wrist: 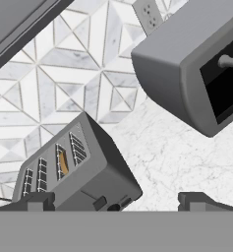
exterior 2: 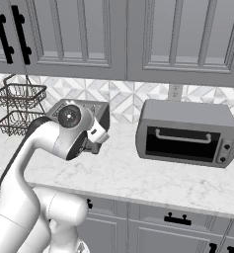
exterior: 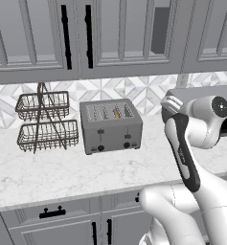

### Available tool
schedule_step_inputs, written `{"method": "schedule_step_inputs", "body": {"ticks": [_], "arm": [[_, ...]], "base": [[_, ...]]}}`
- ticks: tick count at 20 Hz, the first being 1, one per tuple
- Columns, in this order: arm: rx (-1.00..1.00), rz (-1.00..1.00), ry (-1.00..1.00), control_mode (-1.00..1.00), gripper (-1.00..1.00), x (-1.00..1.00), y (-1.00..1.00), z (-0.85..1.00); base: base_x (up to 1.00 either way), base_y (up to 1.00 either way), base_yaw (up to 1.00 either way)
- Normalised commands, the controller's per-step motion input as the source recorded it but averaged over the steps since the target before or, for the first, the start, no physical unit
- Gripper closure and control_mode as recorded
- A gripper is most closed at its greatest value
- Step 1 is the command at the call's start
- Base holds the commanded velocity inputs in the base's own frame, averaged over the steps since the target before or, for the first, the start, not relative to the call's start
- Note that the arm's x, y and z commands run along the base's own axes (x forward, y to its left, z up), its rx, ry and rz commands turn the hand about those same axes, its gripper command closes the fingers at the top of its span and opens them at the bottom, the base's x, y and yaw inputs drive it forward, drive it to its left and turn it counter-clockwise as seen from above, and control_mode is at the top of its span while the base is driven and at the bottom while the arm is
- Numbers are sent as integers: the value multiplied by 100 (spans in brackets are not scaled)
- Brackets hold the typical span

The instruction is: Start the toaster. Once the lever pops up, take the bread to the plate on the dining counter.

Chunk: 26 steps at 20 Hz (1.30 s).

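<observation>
Grey metal is your target: the toaster (exterior: 111, 125) sits on the marble counter (exterior: 48, 172) against the tiled backsplash, with the bread (exterior: 116, 113) standing in one of its right-hand slots, only its golden top edge showing. Its two black levers (exterior: 101, 131) face you on the front panel, above the knobs.

Your gripper (wrist: 115, 199) is wide open and empty; in the hand view the two finger tips stand far apart at the bottom edge. The hand is rolled, so the toaster (wrist: 76, 170) appears tilted, lying low and to the left of the gap between the jaws, with its front panel just above the left finger tip. From the base views the hand hovers above the counter, to the right of the toaster and well apart from it. You'll likely need to swing left and come down onto the lever serving the bread's slot.

A toaster oven (exterior 2: 187, 132) stands to the right, clear of that path. A two-tier wire basket rack (exterior: 44, 122) stands on the toaster's far left, also out of the way. Upper cabinets (exterior: 110, 33) overhang the work area.
</observation>
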Motion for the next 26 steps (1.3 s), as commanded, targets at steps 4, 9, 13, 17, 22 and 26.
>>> {"method": "schedule_step_inputs", "body": {"ticks": [4, 9, 13, 17, 22, 26], "arm": [[0, 0, 0, -100, -100, 0, 0, 0], [0, 0, 0, -100, -100, 0, 0, 0], [0, 0, 0, -100, -100, 0, 0, 0], [0, 0, 0, -100, -100, 0, 0, 0], [0, 0, 0, -100, -100, 0, 0, 0], [0, 0, 0, -100, -100, 0, 0, 0]], "base": [[0, 0, 0], [0, 0, 0], [0, 0, 0], [0, 0, 0], [0, 0, 0], [0, 0, 0]]}}
